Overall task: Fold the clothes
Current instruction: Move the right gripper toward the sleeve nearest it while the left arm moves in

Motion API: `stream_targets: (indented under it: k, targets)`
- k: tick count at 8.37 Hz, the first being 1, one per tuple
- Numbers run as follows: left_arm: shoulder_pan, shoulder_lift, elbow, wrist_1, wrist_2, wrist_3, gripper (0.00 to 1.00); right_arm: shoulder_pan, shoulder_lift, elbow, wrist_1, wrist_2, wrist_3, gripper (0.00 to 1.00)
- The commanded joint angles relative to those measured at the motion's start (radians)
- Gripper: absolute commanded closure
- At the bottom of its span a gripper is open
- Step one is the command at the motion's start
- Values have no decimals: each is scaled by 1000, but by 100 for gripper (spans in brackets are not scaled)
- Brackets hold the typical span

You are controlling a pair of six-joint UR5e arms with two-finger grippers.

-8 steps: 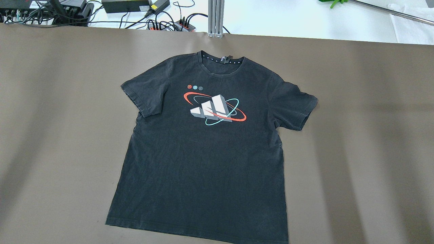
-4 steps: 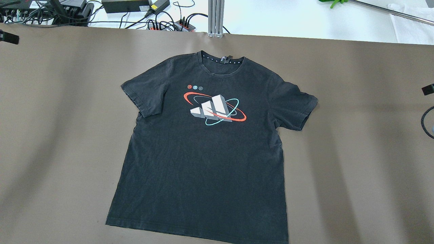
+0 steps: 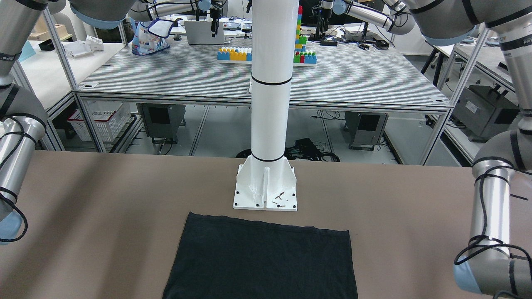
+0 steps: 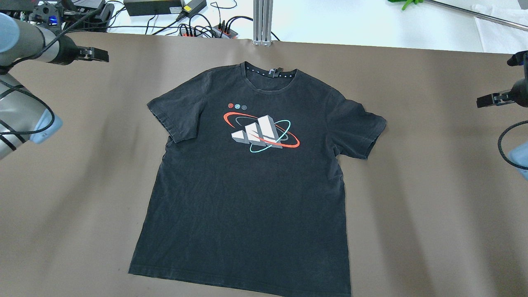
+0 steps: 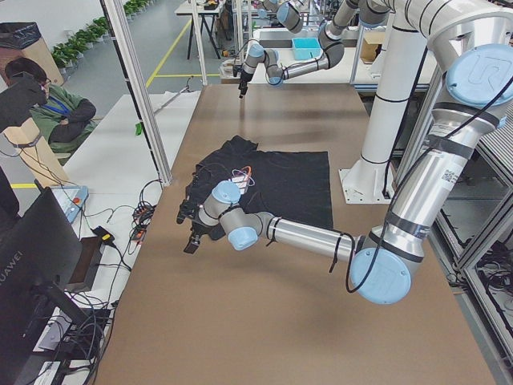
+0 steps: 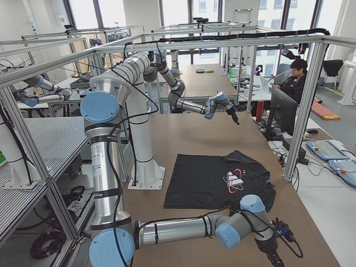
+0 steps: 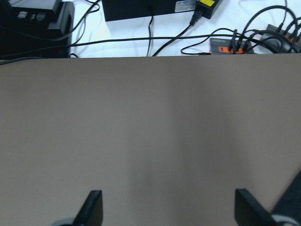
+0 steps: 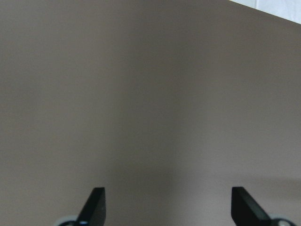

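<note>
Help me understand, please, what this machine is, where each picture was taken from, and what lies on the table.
This is a robot with two arms at a brown table. One camera looks down from above the table, one faces the robot, two stand at the table's ends, and one sits on each wrist. A black T-shirt lies flat, print up, unfolded. The left tool and right tool hover over bare table either side of it, both open and holding nothing.
</note>
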Motion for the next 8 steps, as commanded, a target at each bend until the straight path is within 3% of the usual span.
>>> stream_targets:
  k: [1, 3, 8]
  targets:
    - [40, -131, 105, -33, 3, -83, 0, -92, 50, -76, 190, 12, 244, 6]
    - [68, -185, 130, -36, 5, -145, 0, -170, 100, -163, 336, 6, 385, 6]
    - [91, -210, 140, -37, 38, -156, 0, -298, 147, -178, 376, -75, 539, 6]
